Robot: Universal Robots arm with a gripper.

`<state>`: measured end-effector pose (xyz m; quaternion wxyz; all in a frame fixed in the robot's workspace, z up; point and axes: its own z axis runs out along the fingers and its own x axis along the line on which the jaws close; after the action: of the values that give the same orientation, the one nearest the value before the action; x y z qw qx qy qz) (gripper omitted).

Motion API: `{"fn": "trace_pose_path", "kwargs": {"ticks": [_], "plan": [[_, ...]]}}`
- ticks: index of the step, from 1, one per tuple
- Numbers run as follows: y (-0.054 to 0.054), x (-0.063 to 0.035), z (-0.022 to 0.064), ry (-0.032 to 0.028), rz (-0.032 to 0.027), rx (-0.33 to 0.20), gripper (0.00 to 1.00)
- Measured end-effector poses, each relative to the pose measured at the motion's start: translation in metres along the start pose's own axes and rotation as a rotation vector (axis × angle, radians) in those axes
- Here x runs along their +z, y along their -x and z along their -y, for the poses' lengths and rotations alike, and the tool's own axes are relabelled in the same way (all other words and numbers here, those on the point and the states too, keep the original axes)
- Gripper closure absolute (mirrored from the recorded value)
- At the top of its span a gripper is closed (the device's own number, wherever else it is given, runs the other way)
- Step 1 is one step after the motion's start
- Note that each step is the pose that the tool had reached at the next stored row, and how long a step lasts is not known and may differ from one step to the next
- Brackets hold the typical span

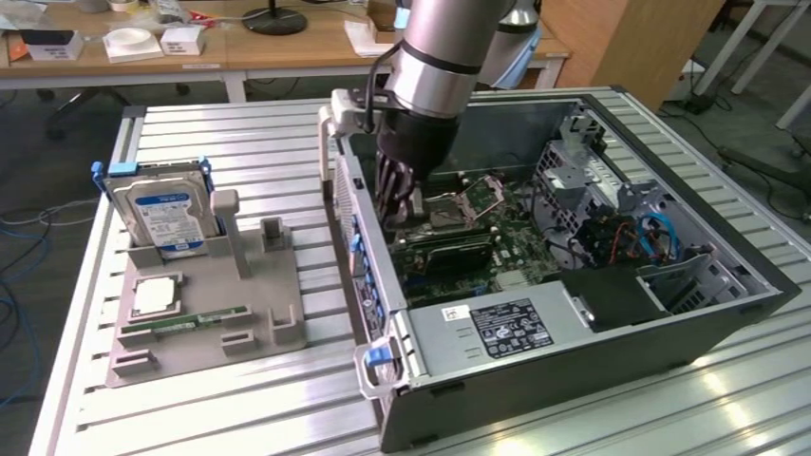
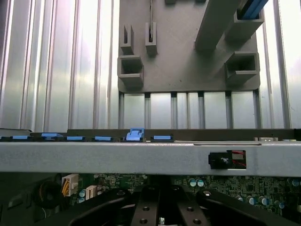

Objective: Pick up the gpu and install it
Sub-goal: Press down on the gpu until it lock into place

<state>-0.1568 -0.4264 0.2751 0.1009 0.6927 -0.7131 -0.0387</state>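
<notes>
On the exterior view's left I count one hard drive (image 1: 161,215), one CPU (image 1: 155,295) and one RAM stick (image 1: 184,321) on the grey fixture (image 1: 260,328). To their right, my gripper (image 1: 403,195) reaches inside the one open computer case (image 1: 557,380). I cannot make out the gpu, so progress is unclear.

The arm (image 1: 438,47) descends steeply from the far side of the scene, its grey wrist section vertical. The dark gripper (image 1: 399,204) points straight down, low and just right of centre-left in the exterior view. In the wrist view the gripper's dark fingers (image 2: 113,207) appear side by side.
</notes>
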Motion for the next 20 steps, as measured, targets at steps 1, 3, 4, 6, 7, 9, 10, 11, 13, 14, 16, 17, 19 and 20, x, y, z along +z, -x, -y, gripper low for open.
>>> {"fn": "trace_pose_path", "kwargs": {"ticks": [1,3,4,6,7,9,10,11,13,14,16,17,19,20], "plan": [[-0.0008,0.0,0.0,0.0001,0.0,0.0,0.9],[-0.0023,0.0002,0.0002,-0.0003,0.0,0.0,0.9],[-0.0026,0.0003,0.0002,-0.0004,-0.0001,0.0,0.9],[-0.0027,0.0004,0.0003,-0.0006,0.0,0.0,0.9],[-0.0028,0.0004,0.0004,-0.0006,0.0002,0.0,0.9],[-0.0034,0.0005,0.0004,-0.0006,0.0003,0.0,0.9],[-0.0034,0.0005,0.0005,-0.0006,0.0002,0.0,0.9],[-0.0035,0.0003,0.0008,-0.0004,-0.0002,0.0,0.9],[-0.0035,-0.0002,0.0017,-0.0001,-0.0028,0.0,0.9],[-0.0033,-0.0007,0.0023,0.0001,-0.0048,0.0,0.9],[-0.0022,-0.0008,0.0033,0.0003,-0.0048,0.001,0.9],[-0.0015,-0.0008,0.004,-0.0001,-0.0046,0.001,0.9],[-0.0002,-0.0013,0.0058,-0.0001,-0.0058,0.001,0.9],[0.0004,-0.0014,0.0066,-0.0003,-0.0061,0.001,0.9]]}}
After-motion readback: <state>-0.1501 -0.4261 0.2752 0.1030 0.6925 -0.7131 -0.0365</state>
